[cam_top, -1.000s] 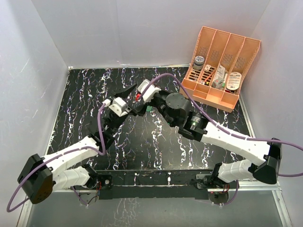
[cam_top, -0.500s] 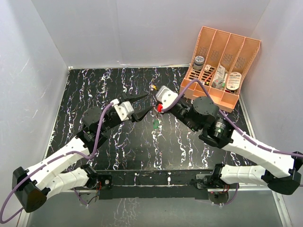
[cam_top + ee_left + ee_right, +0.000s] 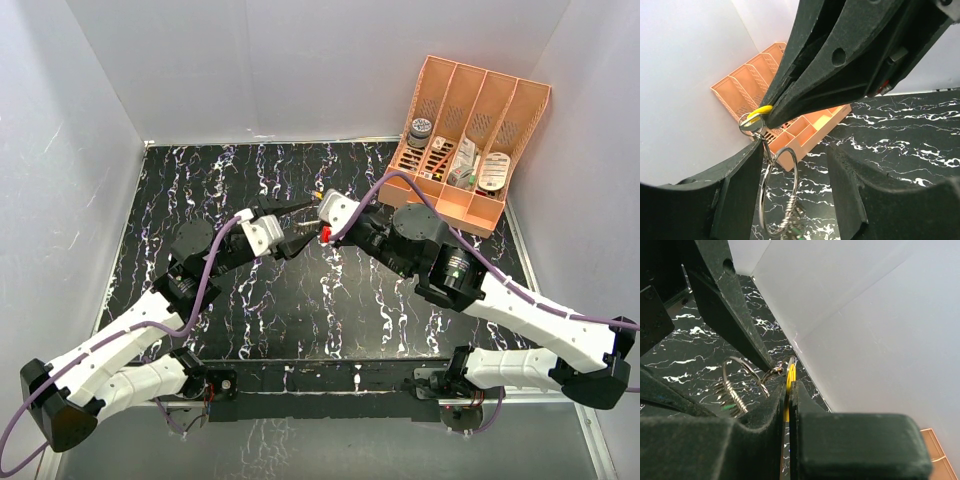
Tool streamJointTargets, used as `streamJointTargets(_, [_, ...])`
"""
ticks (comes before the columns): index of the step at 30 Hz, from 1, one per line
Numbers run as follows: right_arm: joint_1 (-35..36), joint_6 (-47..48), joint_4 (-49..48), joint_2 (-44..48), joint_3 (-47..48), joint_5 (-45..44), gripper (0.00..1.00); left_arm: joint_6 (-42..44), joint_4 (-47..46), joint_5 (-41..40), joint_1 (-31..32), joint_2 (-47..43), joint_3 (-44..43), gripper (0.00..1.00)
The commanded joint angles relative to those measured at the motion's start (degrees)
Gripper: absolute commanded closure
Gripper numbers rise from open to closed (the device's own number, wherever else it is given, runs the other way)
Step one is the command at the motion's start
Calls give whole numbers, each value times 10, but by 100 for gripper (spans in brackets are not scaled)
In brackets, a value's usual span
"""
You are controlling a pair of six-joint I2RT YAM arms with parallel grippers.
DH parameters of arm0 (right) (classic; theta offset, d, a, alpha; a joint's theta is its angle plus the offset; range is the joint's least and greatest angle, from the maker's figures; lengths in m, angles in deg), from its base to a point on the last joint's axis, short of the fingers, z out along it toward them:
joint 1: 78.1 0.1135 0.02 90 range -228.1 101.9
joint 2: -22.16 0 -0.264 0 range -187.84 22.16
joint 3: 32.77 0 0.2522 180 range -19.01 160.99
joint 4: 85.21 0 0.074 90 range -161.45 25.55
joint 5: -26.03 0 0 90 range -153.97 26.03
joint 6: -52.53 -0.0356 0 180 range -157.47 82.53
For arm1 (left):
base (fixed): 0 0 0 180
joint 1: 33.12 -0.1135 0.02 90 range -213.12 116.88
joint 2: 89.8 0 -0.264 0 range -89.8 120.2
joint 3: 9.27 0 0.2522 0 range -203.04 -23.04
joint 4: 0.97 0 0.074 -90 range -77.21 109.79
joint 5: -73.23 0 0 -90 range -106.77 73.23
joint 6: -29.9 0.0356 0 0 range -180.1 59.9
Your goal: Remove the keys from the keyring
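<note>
Stage, as judged: first key mid-removal, neither key off the loop.

Thin silver wire keyring (image 3: 761,202): aloft above black white-veined counter (image 3: 200,180), hanging in the gap of the left gripper (image 3: 795,150), close against one finger; contact not certain.

Small yellow key with plastic head (image 3: 760,110): at top of the loop, joined through a smaller link ring (image 3: 742,124), pinched flat in the right gripper (image 3: 789,390).

Small green key with plastic head (image 3: 729,409): low on the loop beside a coiled section (image 3: 732,392), mostly hidden.

Left jaws: parted, gripping nothing visible.

Right jaws: clenched on the yellow key.

Orange plastic divided organiser (image 3: 450,208): far right corner of counter, well apart, not involved.

Next move, by estimate: left jaws closed on the wire as an anchor, then yellow key drawn round toward the split end; steady opposing pull wanted, little twist.

Risk: thin wire slipping between broad pads, or loop swinging out of the gap.
</note>
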Motion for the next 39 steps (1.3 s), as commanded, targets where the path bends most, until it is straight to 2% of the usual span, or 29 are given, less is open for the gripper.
streamJointTargets(1, [2,-7,-48,4,13,7,100,1,27,7,-3,-9,-18,47])
streamJointTargets(10, [2,-3,-55,-3,18,19,100,3,-17,-35,-4,-1,9,49])
streamJointTargets(18, [2,-5,-55,5,13,27,100,-19,-81,-87,-22,0,38,59])
streamJointTargets(25, [2,-6,-60,5,7,26,100,-78,-130,-68,-59,11,42,60])
streamJointTargets(33, [2,-6,-69,3,5,28,100,-96,-114,-1,-62,42,22,59])
streamJointTargets(39, [2,-5,-70,1,5,24,100,-115,-141,28,-63,31,40,59])
